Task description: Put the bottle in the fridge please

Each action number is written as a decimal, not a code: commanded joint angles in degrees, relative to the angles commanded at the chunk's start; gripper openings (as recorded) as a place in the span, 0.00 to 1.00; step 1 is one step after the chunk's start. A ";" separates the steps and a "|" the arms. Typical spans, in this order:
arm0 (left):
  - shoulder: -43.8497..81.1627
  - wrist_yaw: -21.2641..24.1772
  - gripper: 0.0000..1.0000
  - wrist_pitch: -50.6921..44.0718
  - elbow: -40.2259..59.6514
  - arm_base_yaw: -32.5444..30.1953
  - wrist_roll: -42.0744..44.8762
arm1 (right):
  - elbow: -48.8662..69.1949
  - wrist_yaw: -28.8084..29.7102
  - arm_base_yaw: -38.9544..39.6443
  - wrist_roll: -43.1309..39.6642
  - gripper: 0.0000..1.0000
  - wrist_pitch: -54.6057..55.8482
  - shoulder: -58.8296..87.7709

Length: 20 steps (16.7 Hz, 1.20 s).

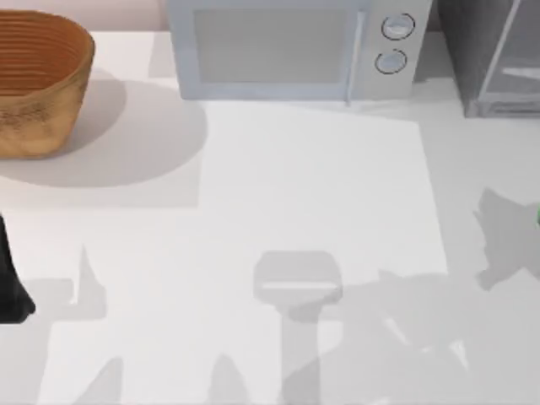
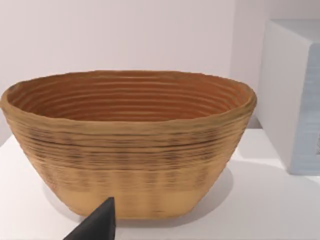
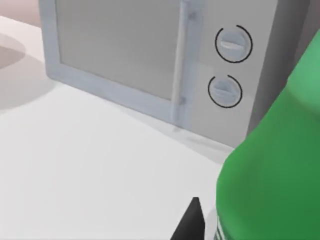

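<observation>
green bottle [image 3: 272,165] at counter's [image 1: 321,186] right edge, close beside right gripper; finger state undeterminable; fridge [image 1: 494,55] at far right corner.

You're looking down on a white table [image 1: 278,202]. At 10 o'clock sits a woven brown basket [image 1: 38,80], cut by the frame's left edge. At 12 o'clock there's a light grey microwave [image 1: 295,46] w/ 2 round knobs [image 1: 394,42] on its right side. At 1 to 2 o'clock is the fridge [image 1: 494,55], dark grey w/ a paler door panel. At 3 o'clock a sliver of green, the bottle [image 1: 537,216], touches the frame edge. At 8 o'clock a black piece of the left arm [image 1: 10,283] pokes in. Grey shadows lie across the table's near half.
</observation>
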 joint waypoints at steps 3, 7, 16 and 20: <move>0.00 0.00 1.00 0.00 0.00 0.00 0.00 | -3.39 9.48 1.97 2.71 0.01 -9.48 -17.18; 0.00 0.00 1.00 0.00 0.00 0.00 0.00 | -7.85 22.05 4.73 6.22 0.01 -22.09 -39.37; 0.00 0.00 1.00 0.00 0.00 0.00 0.00 | -13.37 37.55 8.56 10.46 0.01 -37.89 -62.91; 0.00 0.00 1.00 0.00 0.00 0.00 0.00 | -13.28 37.41 8.41 10.50 0.01 -37.80 -62.66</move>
